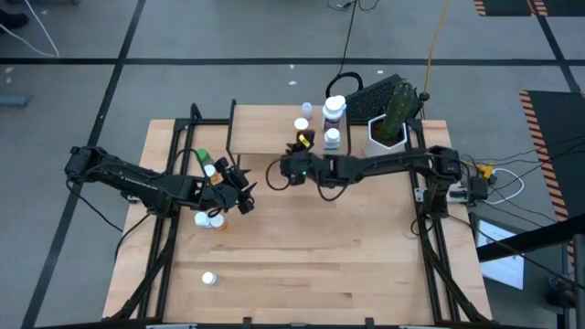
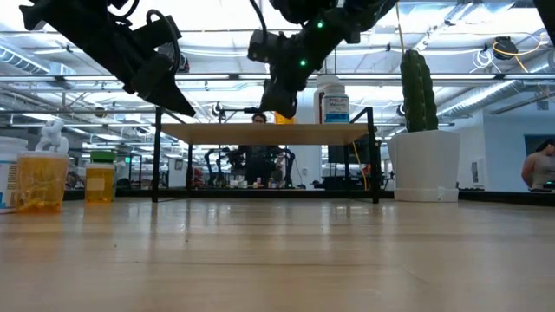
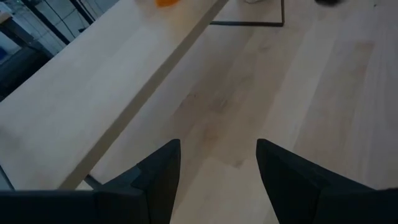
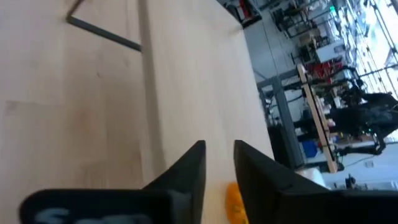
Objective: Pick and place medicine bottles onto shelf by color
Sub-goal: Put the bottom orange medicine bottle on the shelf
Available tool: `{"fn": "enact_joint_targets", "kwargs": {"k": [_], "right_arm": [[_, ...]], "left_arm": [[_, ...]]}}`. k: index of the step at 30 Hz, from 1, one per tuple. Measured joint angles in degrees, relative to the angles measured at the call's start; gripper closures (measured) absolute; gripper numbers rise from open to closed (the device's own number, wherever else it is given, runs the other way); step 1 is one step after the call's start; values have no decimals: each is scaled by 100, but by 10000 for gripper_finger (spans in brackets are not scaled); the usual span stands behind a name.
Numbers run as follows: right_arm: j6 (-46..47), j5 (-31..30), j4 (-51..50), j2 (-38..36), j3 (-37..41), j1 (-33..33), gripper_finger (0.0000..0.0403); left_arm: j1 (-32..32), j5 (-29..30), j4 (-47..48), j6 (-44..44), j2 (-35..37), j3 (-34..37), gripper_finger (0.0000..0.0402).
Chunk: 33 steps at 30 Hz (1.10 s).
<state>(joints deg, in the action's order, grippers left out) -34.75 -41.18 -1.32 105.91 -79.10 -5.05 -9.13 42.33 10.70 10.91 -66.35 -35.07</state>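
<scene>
The shelf stands at the table's far side and carries several white bottles and one orange bottle at its near edge. My right gripper hangs over that orange bottle, with its fingers a narrow gap apart and nothing between their tips. My left gripper is open and empty. It hovers above the table left of the shelf, beside a cluster of green, orange and white bottles. More bottles stand just near of it. My right gripper reaches down from above to the orange bottle, which stands on the shelf board. One finger covers the bottle's side in the low view. In the wrist view the bottle shows far back in the gap. I cannot tell whether the gripper touches it.
A white pot with a cactus stands at the shelf's right end, with a dark chair behind it. A lone white bottle sits near the table's near left corner. Orange bottles stand at the left in the low view.
</scene>
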Motion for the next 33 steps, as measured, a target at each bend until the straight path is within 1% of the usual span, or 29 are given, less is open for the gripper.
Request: {"fn": "enact_joint_targets", "kwargs": {"k": [6,11,33], "right_arm": [[50,-232,6,-46,-1,-288,367],[225,-231,-133,-44,-1,-461,383],[259,-232,-12,-44,-1,-1010,385]], "left_arm": [[0,-9,61,-65,0,0,190],[2,-9,163,20,0,0,190],[-2,-48,296,229,2,0,190]]}}
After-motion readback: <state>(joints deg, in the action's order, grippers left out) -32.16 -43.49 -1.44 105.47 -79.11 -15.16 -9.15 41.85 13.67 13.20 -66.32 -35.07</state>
